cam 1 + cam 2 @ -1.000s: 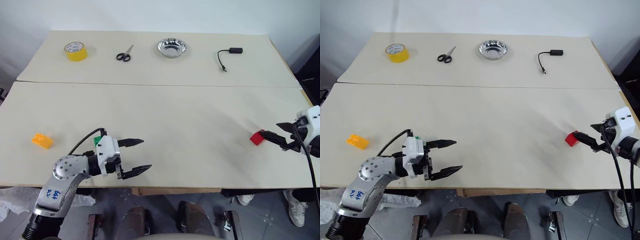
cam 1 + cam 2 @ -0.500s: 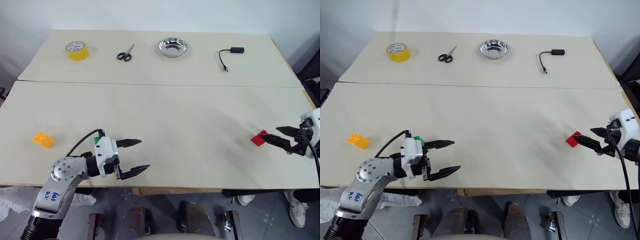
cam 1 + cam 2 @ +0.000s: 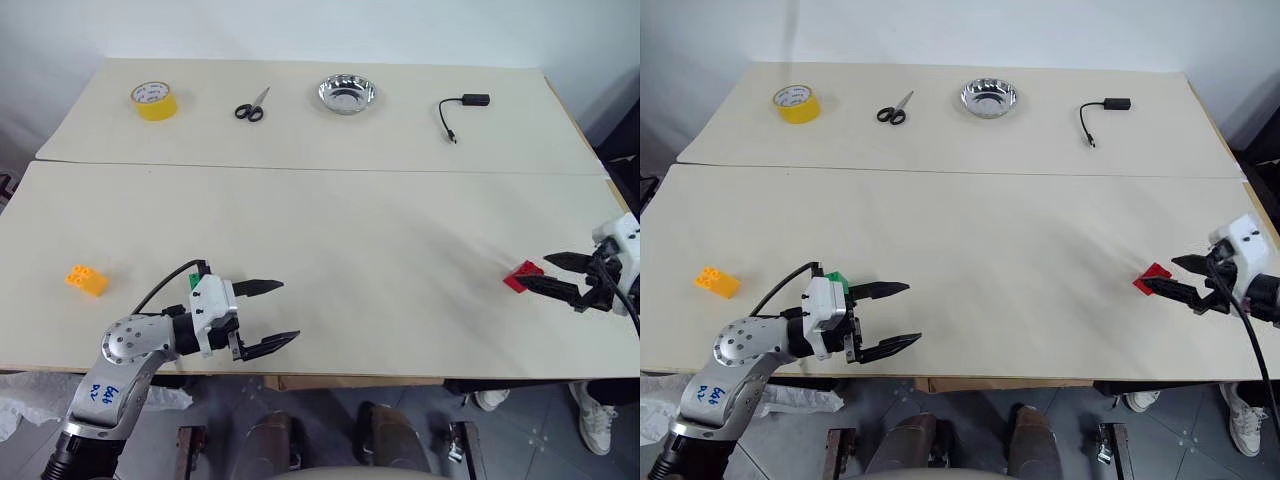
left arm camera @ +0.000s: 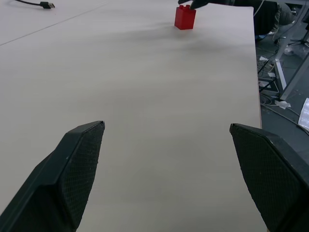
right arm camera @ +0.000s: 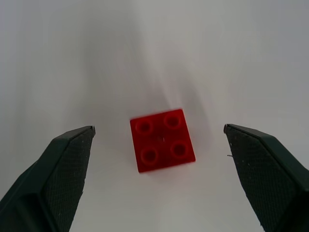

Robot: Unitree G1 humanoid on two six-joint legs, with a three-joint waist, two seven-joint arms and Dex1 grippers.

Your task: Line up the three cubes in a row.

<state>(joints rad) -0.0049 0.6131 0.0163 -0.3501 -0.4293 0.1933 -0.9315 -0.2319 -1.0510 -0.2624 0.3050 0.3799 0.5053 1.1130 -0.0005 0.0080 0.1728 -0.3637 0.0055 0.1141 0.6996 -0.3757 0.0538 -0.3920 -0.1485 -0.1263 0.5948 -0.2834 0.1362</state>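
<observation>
Since a second ago, the right hand (image 3: 1181,279) has been turned at the wrist so its spread fingers frame the red cube (image 5: 162,139); the cube itself is unmoved, near the right edge of the tabletop (image 3: 330,250). Nothing is grasped yet. The left hand (image 3: 270,316) is kept released and empty at the near left edge, with the green cube (image 3: 837,279) just behind it and the orange-yellow cube (image 3: 85,280) further left.

For a clean pick, the fingers should be squared to the cube's flat sides, lowered around it, then clenched.

Tape roll (image 3: 153,101), scissors (image 3: 250,105), metal bowl (image 3: 346,94) and cable adapter (image 3: 460,108) are lined along the far side, well clear. Nothing is seen blocking the middle of the tabletop.
</observation>
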